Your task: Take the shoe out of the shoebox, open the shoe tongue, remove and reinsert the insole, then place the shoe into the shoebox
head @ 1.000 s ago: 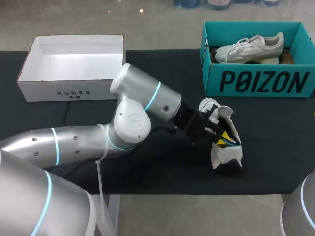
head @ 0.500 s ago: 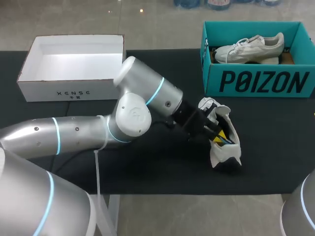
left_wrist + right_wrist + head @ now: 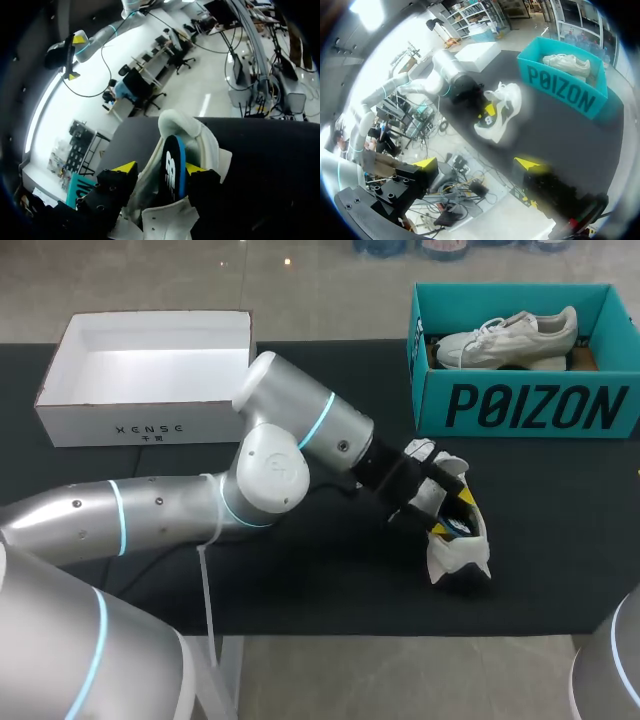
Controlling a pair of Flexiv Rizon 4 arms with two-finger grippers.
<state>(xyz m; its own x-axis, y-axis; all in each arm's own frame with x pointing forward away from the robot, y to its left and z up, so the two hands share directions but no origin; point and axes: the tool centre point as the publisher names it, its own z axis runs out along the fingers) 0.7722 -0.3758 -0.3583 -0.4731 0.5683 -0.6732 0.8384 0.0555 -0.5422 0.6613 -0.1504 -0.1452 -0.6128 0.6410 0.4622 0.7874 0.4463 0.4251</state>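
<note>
We log left arm (image 3: 150,515) shell: smooth, satin silver, metal-like, soft sheen. Table (image 3: 560,515) top: matt black, cloth-like. Teal shoebox (image 3: 520,410), white box (image 3: 140,427): matt cardboard, we judge. Shoe (image 3: 455,555): white, smooth leather-like panels. Insole (image 3: 172,172): dark, matt, foam-like; we cannot confirm.

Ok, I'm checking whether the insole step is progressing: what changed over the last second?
The left arm's elbow swung slightly toward the table's far edge, and the left gripper tilted a little at the shoe's opening, at the insole. The shoe, teal box and white box stayed put.
</note>
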